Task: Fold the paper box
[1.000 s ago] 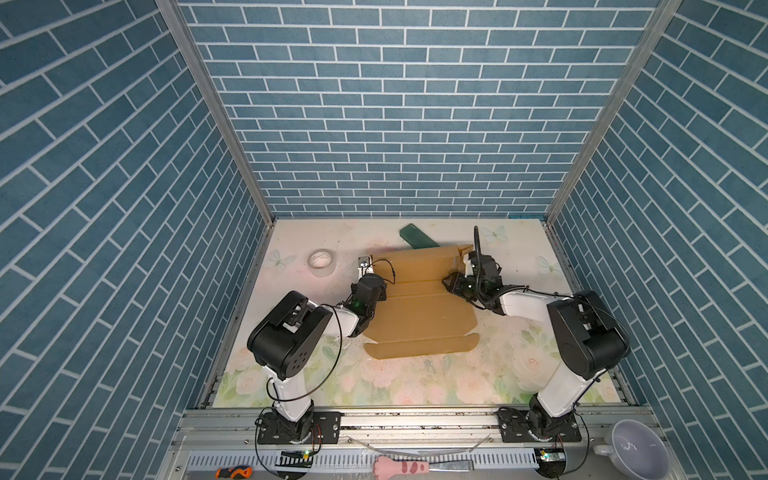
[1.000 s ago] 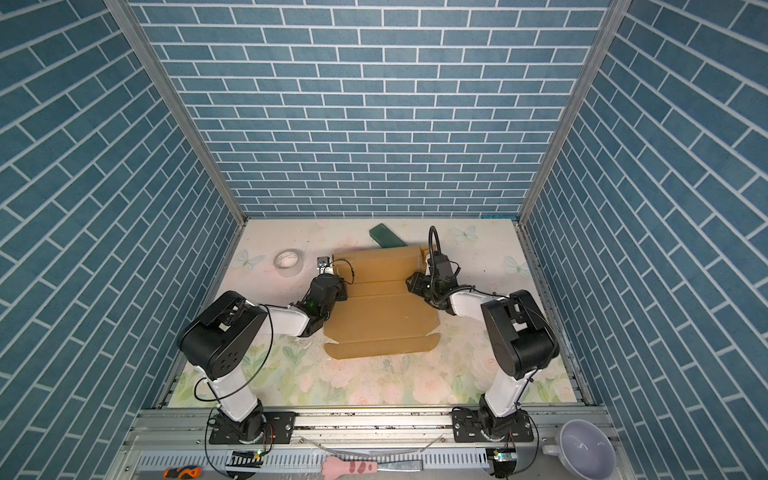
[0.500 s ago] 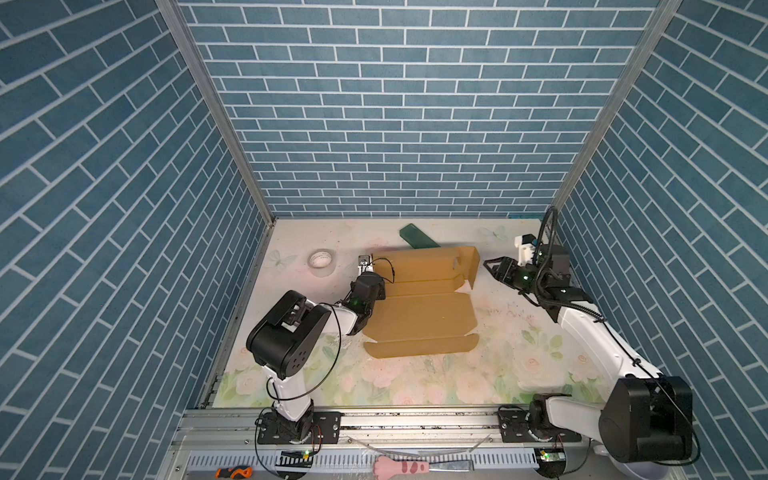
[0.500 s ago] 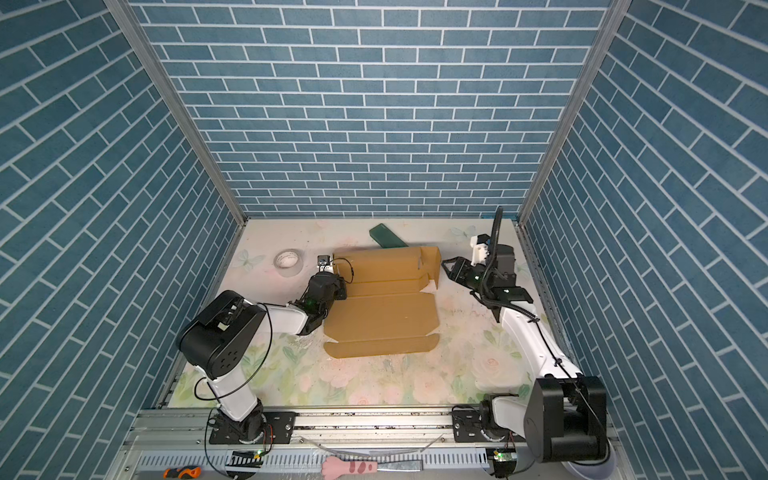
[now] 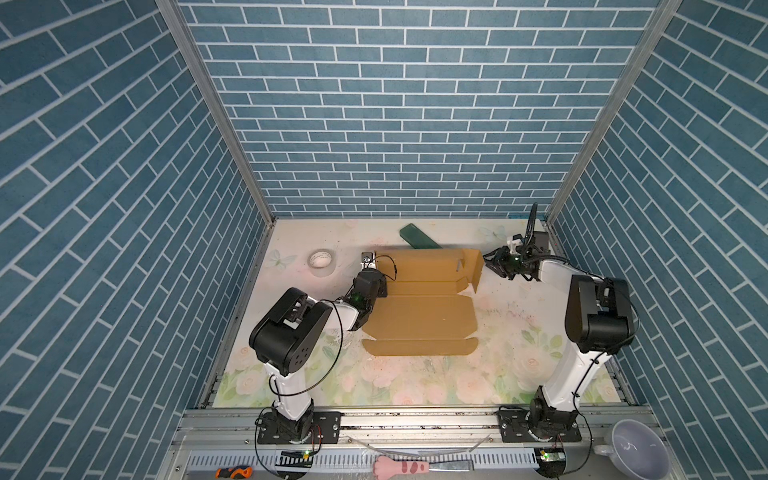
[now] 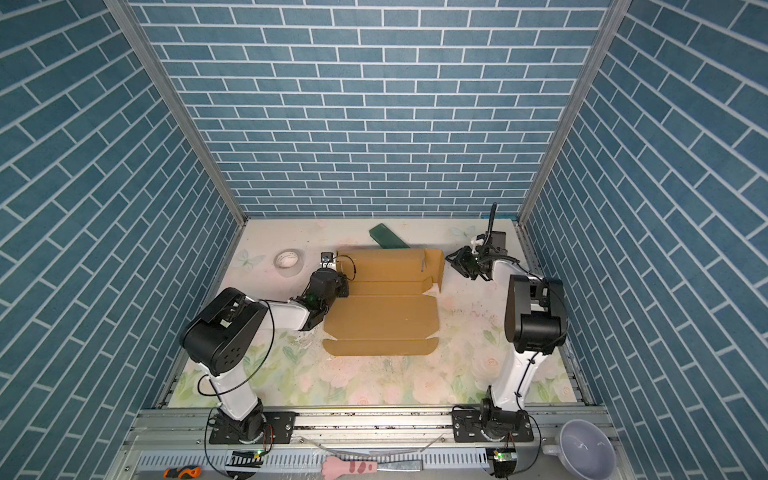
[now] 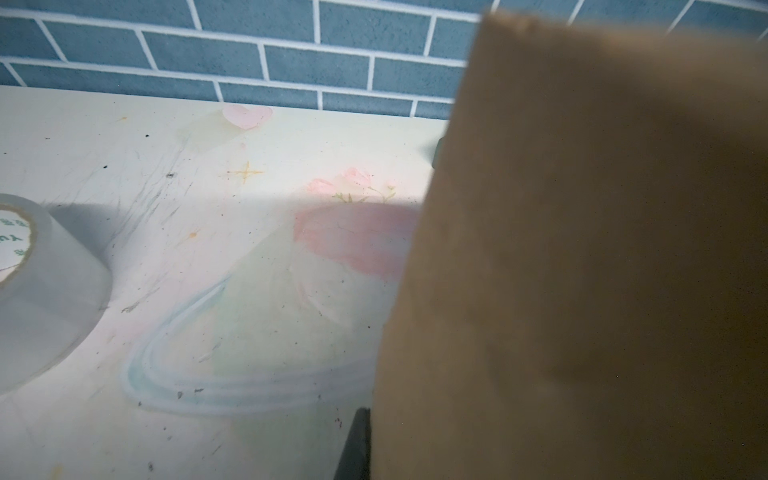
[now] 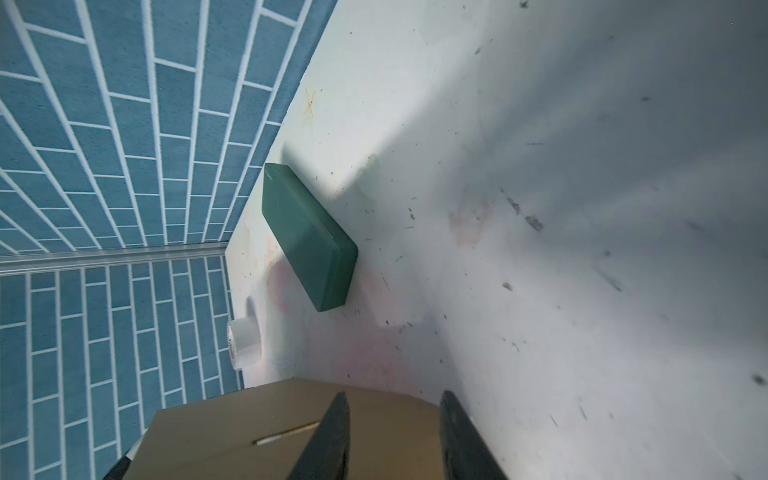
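In the middle of the table we see the box, a part-folded brown sheet. Its near panels lie flat, its far panel tilts up, and the flap at its far right corner stands upright.

The left gripper sits at the far left edge of the box. We judge it clenched on the cardboard there. In the left wrist view the cardboard rises close to the lens, with one dark finger beside its edge and the other hidden.

The right gripper hovers just beside the upright flap without touching it. In the right wrist view its fingers are spread, with nothing between them, and we see only cardboard past the gap.

Behind the box, near the back wall, lies the block, dark green and flat on the table. In both top views the tilted panel hides its near end. In the right wrist view it lies apart from the cardboard.

The tape lies flat to the left of the box, near the left gripper but apart from it.
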Robot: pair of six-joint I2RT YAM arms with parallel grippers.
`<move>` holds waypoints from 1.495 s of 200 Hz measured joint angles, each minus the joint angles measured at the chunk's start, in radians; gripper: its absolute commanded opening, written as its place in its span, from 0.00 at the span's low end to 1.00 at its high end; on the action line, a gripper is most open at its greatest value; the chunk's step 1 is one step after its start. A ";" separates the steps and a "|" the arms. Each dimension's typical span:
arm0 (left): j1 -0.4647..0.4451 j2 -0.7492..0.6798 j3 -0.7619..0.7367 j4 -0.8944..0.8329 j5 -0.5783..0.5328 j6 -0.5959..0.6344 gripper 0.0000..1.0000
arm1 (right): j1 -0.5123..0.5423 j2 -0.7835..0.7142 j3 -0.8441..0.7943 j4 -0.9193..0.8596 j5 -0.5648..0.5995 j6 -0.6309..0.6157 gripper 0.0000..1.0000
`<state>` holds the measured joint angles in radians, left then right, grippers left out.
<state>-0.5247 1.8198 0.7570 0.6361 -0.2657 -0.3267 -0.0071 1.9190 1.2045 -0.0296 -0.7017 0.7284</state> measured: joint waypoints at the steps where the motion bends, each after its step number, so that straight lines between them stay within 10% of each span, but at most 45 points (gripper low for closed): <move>1: 0.000 0.000 0.000 0.000 0.000 0.000 0.00 | 0.000 0.003 0.000 0.002 -0.002 0.000 0.38; 48: 0.000 0.005 0.010 -0.011 0.006 0.001 0.00 | 0.035 0.043 0.027 0.008 -0.111 -0.003 0.38; 299: -0.004 -0.021 -0.013 -0.019 0.005 -0.027 0.00 | 0.186 -0.312 -0.292 0.027 0.147 -0.320 0.45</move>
<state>-0.5289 1.7992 0.7437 0.6167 -0.2611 -0.3542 0.1791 1.6066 0.9127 -0.0025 -0.5549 0.4088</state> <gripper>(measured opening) 0.090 0.448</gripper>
